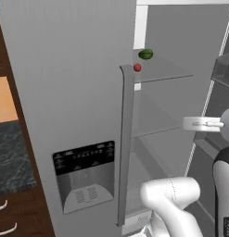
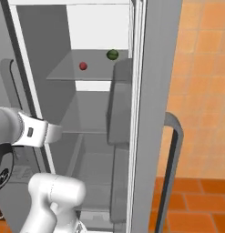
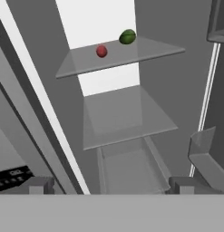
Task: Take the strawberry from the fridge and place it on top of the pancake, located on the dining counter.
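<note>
fridge [image 1: 65,83] right door open, left door with dispenser [image 1: 84,175] closed. Top shelf [image 3: 118,58] holds two items: one strawberry [image 3: 101,51] on the left, one dark green round item [image 3: 127,36] right and farther back, apart. Second shelf [image 3: 124,118] and drawer [image 3: 131,170] below are bare. End effector [image 3: 111,185] released, low, holding nothing.
</note>
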You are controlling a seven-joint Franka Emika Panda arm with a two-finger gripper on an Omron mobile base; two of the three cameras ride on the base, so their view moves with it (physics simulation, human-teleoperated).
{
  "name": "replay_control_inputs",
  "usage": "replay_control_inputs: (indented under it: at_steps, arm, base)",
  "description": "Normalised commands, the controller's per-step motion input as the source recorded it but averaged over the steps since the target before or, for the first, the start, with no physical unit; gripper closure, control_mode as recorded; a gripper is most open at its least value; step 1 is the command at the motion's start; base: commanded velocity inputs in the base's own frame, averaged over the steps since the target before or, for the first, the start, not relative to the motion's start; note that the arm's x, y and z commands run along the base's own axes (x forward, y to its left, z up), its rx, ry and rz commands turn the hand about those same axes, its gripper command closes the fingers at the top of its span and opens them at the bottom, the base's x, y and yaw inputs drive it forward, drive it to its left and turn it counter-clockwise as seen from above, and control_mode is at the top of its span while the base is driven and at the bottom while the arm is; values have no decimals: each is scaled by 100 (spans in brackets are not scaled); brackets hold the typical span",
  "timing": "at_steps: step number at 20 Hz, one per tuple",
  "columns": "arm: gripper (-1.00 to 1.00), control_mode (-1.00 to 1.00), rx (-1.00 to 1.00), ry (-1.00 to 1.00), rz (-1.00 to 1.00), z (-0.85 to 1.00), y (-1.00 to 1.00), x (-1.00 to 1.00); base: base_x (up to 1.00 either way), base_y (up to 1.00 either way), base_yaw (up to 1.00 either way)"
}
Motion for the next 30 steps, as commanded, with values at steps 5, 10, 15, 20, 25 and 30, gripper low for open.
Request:
replay_control_inputs:
  at_steps: [5,10,15,20,25,30]
  arm:
    - [-100,100,0,0,0,0,0,0]
    - [-100,-100,0,-1,8,36,0,28]
    - [-100,-100,0,0,0,56,32,53]
    - [-100,-100,-2,5,-7,23,27,83]
    - [-100,-100,-1,3,0,0,2,92]
    - [-100,-100,0,0,0,0,-9,73]
  base:
    - [54,0,10]
    - [9,0,2]
    - [0,0,0]
    - [0,0,0]
    - [0,0,0]
    - [0,0,0]
